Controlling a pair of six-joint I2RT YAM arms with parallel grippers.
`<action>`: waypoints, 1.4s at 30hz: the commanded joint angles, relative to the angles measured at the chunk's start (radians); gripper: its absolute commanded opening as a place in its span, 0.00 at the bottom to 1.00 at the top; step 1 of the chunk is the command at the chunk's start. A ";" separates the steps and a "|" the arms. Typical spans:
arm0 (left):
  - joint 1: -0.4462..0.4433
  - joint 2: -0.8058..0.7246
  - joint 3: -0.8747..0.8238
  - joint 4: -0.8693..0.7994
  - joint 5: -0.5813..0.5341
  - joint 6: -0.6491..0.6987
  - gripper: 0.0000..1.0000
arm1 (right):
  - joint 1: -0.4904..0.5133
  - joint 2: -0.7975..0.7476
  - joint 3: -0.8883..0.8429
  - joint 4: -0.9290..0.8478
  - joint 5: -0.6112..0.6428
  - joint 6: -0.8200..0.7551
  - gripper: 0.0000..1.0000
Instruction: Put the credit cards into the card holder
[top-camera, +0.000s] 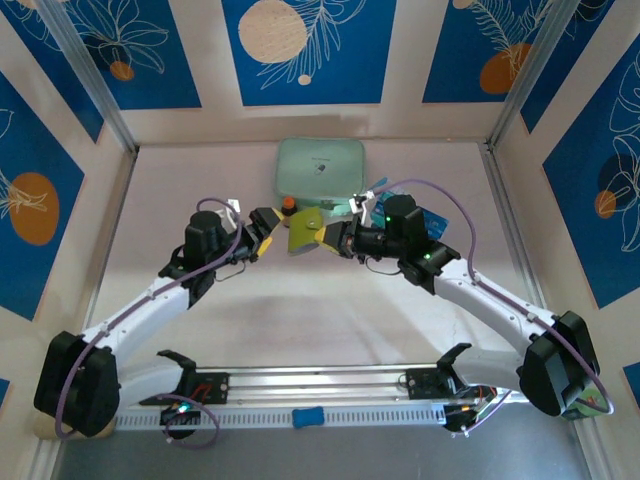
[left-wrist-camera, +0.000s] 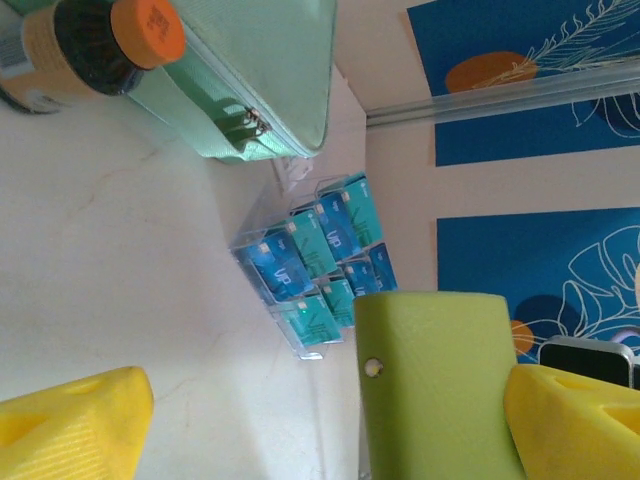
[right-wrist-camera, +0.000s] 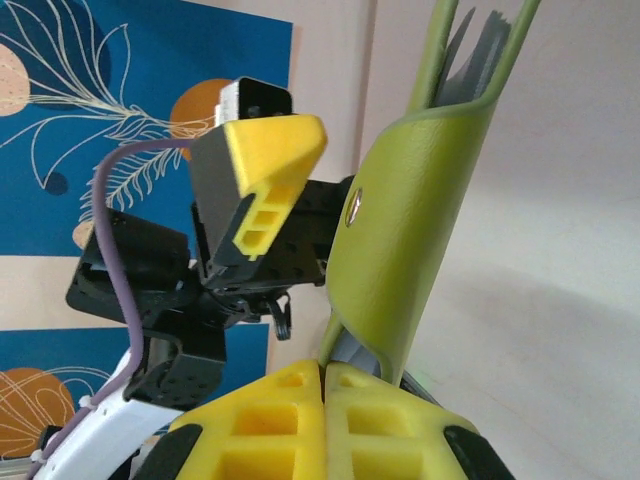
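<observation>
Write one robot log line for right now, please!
right gripper: shut on card holder | left gripper: open beside holder | credit cards: on table, not in holder

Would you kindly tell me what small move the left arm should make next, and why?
Probably close the left gripper on the card holder, to pull it open: the right gripper pinches one edge of it, and its green cover stands between the left's open fingers, beside one of them.

Left arm (top-camera: 150, 295) and right arm (top-camera: 490, 295) angled inward from their bases, wrists facing each other mid-table, left gripper (left-wrist-camera: 325, 425) gaping, yellow fingers (left-wrist-camera: 70, 425) spread wide, right gripper (right-wrist-camera: 322, 375) pinched tight on the card holder (right-wrist-camera: 420, 220), its tips pressed together.
</observation>
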 joint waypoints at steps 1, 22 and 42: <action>-0.021 0.018 -0.026 0.147 0.017 -0.083 0.88 | 0.024 0.024 0.039 0.085 -0.029 0.040 0.00; -0.037 0.033 -0.086 0.353 -0.018 -0.141 0.66 | 0.072 0.104 0.050 0.175 -0.052 0.090 0.00; -0.037 0.016 -0.097 0.436 -0.054 -0.116 0.04 | 0.049 0.112 0.008 0.155 -0.069 0.047 0.00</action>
